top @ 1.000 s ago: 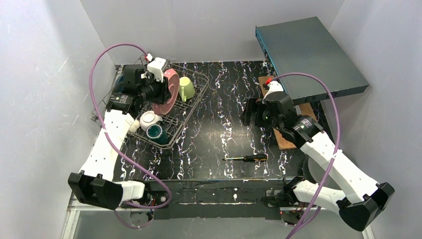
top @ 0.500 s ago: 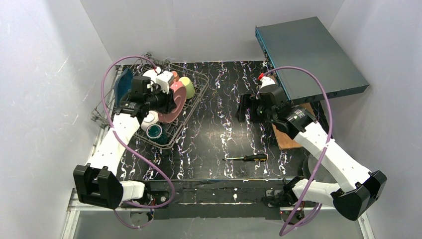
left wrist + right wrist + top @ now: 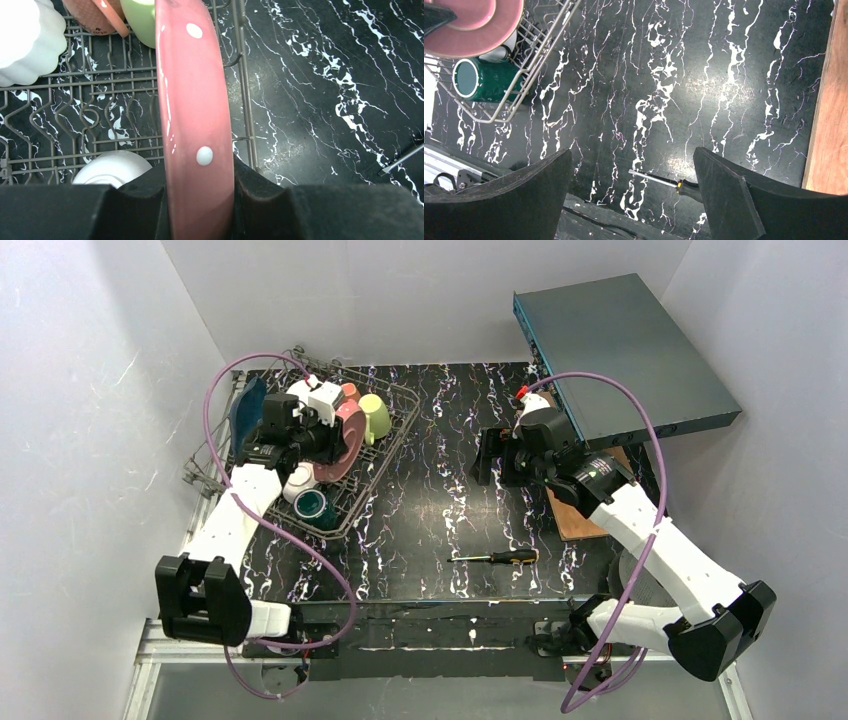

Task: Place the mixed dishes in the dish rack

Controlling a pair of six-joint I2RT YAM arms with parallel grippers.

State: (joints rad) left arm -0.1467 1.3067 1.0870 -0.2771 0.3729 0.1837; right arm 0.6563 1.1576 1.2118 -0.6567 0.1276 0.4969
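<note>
Lowered over the dish rack point(image 3: 241, 60) within 1 second, the left gripper point(image 3: 199, 186) pinches the upright pink dotted plate point(image 3: 192, 100); ease it edge-first between 2 tines, while the right gripper point(image 3: 631, 186) hangs wide, empty.

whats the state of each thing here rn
pink plate: on edge, gripped over the rack
left gripper: shut on the pink plate
right gripper: open, empty, above the table
green cup: upside down in the rack
mug: in the rack
screwdriver: flat on the table
</note>
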